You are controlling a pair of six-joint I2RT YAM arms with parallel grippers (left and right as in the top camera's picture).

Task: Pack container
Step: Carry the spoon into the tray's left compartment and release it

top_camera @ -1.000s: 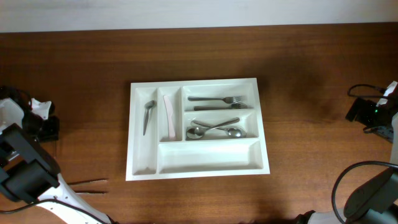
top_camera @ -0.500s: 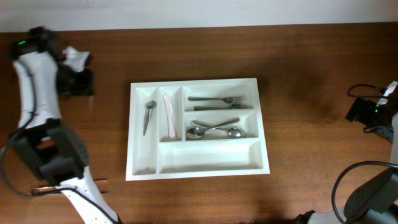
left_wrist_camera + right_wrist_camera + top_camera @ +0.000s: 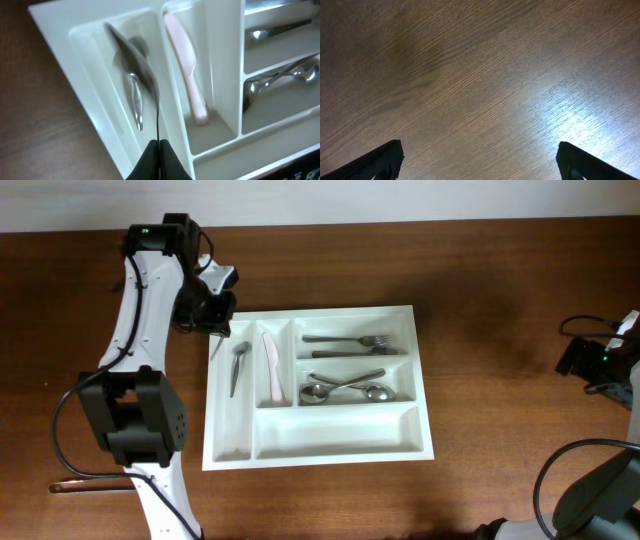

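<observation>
Left fingers [image 3: 144, 167] pinch thin utensil [image 3: 152, 85] above container [image 3: 82, 85] leftmost slot.

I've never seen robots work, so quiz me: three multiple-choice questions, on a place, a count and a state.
1. Where does the pale pink knife lie? A) second narrow slot from the left B) bottom wide compartment C) on the table
2. How many compartments has the white cutlery tray? A) three B) five C) seven
3. How is the left gripper? A) wide open B) shut on a thin metal utensil C) out of sight
Answers: 1 A, beside the slot of the spoon; 2 B, two narrow, three wide; 3 B, it pinches the handle.
</observation>
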